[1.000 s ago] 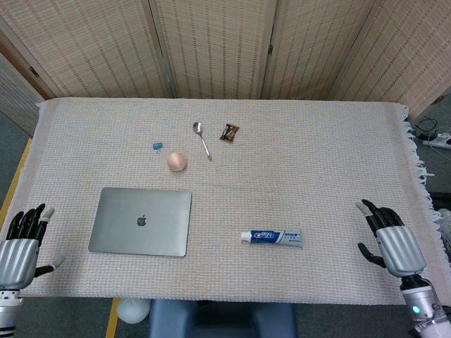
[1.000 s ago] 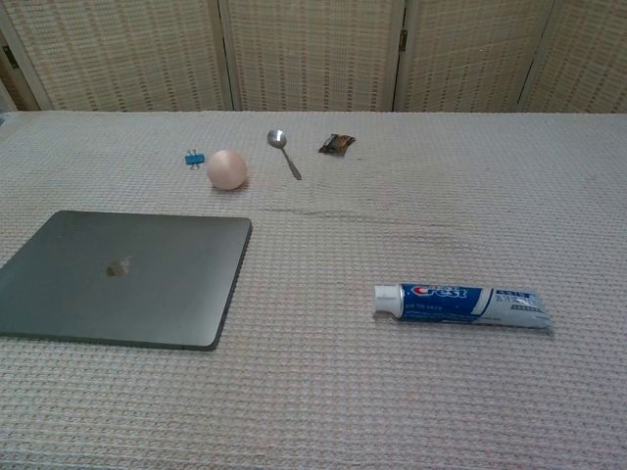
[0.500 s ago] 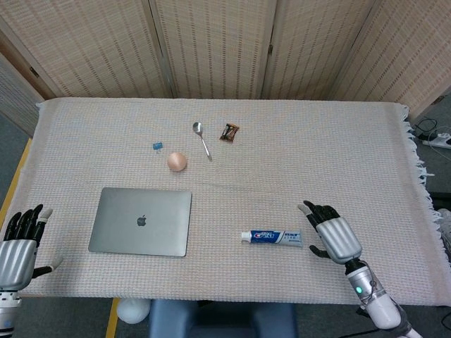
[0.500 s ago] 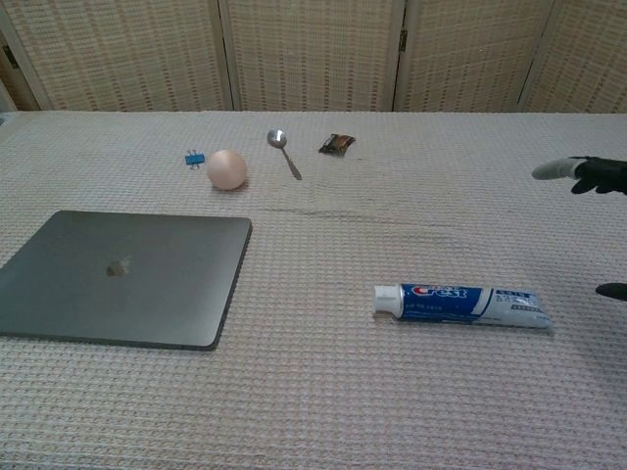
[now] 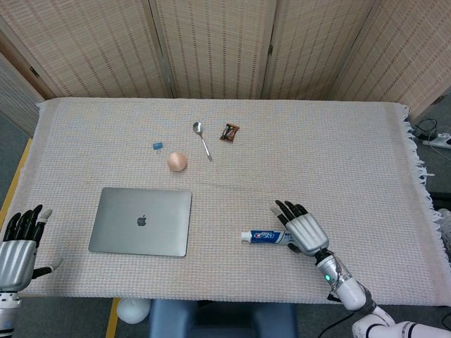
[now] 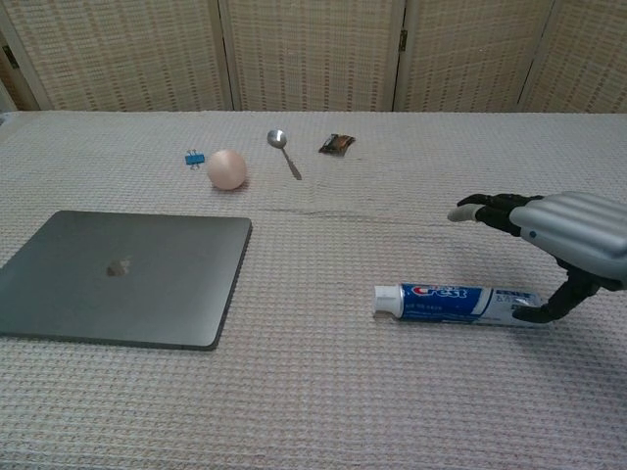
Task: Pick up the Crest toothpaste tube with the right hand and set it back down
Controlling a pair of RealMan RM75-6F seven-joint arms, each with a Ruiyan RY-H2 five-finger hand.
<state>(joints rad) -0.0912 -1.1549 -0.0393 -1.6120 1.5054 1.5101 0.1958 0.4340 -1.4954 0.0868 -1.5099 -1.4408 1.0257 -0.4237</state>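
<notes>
crest toothpaste tube [image 6: 460,303], prob light & squashy, best gripped mid-body by right hand [image 5: 301,231], fingers spread, nothing held.

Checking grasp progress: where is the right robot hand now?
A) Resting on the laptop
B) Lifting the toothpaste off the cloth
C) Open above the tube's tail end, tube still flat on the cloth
C: the right robot hand is spread above the toothpaste tube, which lies flat.
</notes>
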